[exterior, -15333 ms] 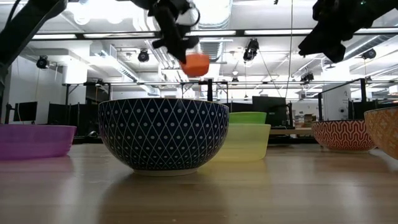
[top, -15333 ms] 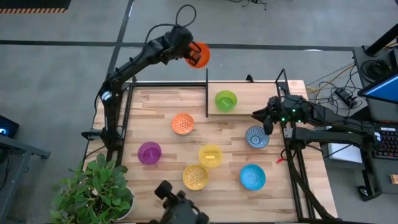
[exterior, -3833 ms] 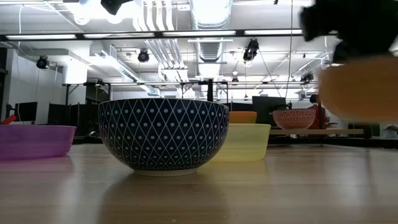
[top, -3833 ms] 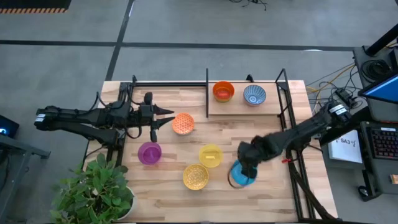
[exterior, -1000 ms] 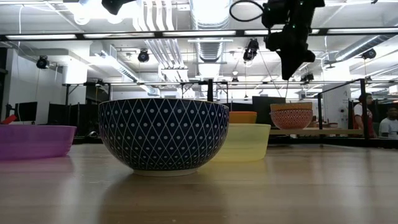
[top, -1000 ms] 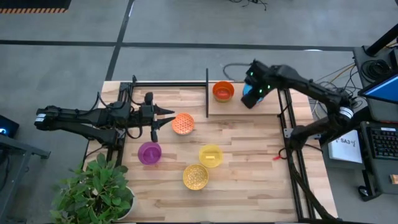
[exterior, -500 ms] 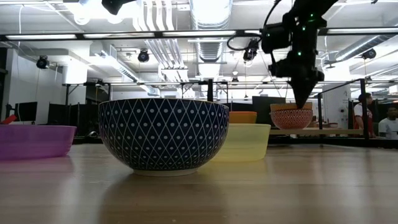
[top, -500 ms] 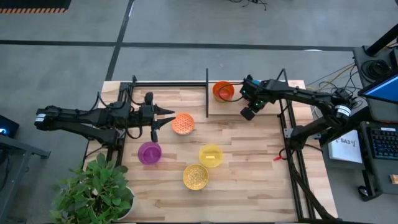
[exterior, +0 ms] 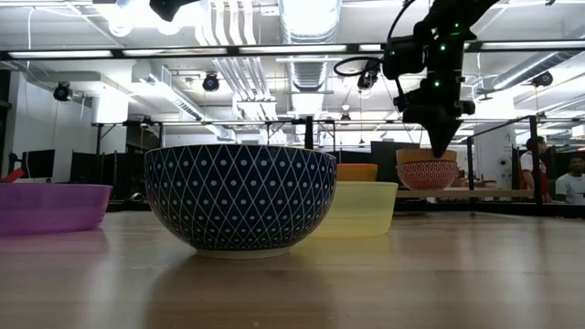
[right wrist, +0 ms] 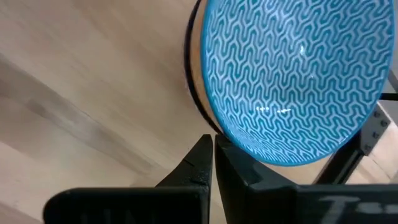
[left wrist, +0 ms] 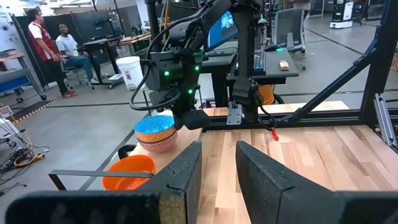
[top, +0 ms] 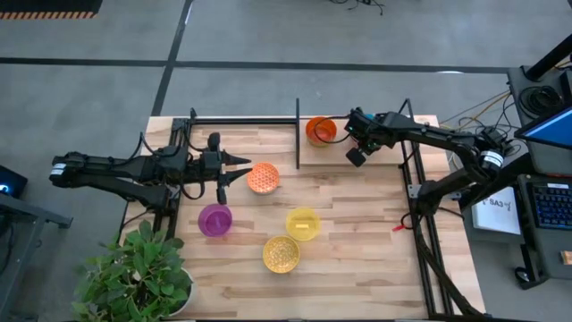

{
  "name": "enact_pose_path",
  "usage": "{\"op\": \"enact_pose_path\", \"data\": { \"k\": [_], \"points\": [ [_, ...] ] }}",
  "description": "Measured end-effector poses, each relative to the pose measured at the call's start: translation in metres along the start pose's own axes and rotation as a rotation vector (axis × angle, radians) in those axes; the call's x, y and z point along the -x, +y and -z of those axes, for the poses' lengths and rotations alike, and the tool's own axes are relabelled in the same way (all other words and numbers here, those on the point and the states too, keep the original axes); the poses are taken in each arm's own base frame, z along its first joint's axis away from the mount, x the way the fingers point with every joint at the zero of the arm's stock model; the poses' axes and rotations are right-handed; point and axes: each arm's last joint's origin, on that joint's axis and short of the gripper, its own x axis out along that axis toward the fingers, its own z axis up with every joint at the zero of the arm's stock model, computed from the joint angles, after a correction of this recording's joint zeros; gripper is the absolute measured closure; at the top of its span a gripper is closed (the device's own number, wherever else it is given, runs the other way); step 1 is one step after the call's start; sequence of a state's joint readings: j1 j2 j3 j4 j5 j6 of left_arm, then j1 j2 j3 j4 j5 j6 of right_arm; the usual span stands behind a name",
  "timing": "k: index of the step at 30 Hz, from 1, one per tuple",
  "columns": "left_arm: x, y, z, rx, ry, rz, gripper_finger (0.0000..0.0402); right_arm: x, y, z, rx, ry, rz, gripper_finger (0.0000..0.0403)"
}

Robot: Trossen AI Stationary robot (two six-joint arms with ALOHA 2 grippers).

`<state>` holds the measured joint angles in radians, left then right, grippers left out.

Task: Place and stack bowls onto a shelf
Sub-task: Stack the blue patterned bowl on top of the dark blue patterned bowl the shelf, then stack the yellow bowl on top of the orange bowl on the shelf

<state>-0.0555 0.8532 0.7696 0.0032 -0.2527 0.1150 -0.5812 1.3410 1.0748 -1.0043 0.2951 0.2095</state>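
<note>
We saw a light wooden bench from above, with two dark robot arms reaching over it. The right gripper hovered at the near edge of the small raised light-wood shelf with thin black posts, at the far right of the bench; its jaws were pressed together and held nothing. Just beyond its fingertips, the wrist camera showed a light blue bowl with a wavy pattern inside. In the left wrist view that light blue bowl sat stacked inside a patterned bowl on the shelf, with a red-orange bowl beside the stack on the shelf's left part.

The left gripper waited high over the left side of the bench, its jaws apart and empty, pointing towards an orange patterned bowl just to its right. Nearer the front edge stood a purple bowl, a yellow bowl and a gold patterned bowl, each apart from the others. A green potted plant stood at the near left corner. We could not see the green bowl anywhere.
</note>
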Motion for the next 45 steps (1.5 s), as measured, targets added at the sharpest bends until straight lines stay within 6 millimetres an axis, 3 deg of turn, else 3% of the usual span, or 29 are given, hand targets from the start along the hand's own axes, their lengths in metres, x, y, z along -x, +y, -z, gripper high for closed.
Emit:
{"op": "enact_pose_path", "data": {
  "k": [4, 10, 16, 24, 31, 45],
  "points": [
    [0.0, 0.0, 0.0, 0.0, -0.001, 0.0, 0.0319, 0.008, 0.004, 0.003, 0.001, -0.016, -0.071, 0.0394],
    [-0.001, 0.0, 0.0, 0.01, -0.004, 0.0, 0.0319, 0.038, 0.021, 0.015, 0.016, -0.158, -0.15, 0.0394],
    [-0.001, 0.0, -0.001, 0.014, -0.011, -0.001, 0.0319, 0.068, 0.046, 0.032, 0.013, -0.273, -0.267, 0.0394],
    [-0.001, 0.0, 0.0, 0.013, -0.007, -0.001, 0.0319, 0.089, 0.095, 0.043, 0.084, -0.411, -0.449, 0.0394],
    [-0.001, 0.0, 0.0, 0.013, -0.006, -0.001, 0.0319, 0.091, 0.131, 0.045, 0.118, -0.471, -0.547, 0.0394],
    [-0.001, 0.0, 0.0, 0.02, 0.0, 0.0, 0.0319, 0.061, 0.176, 0.039, 0.177, -0.426, -0.58, 0.0393]
  ]
}}
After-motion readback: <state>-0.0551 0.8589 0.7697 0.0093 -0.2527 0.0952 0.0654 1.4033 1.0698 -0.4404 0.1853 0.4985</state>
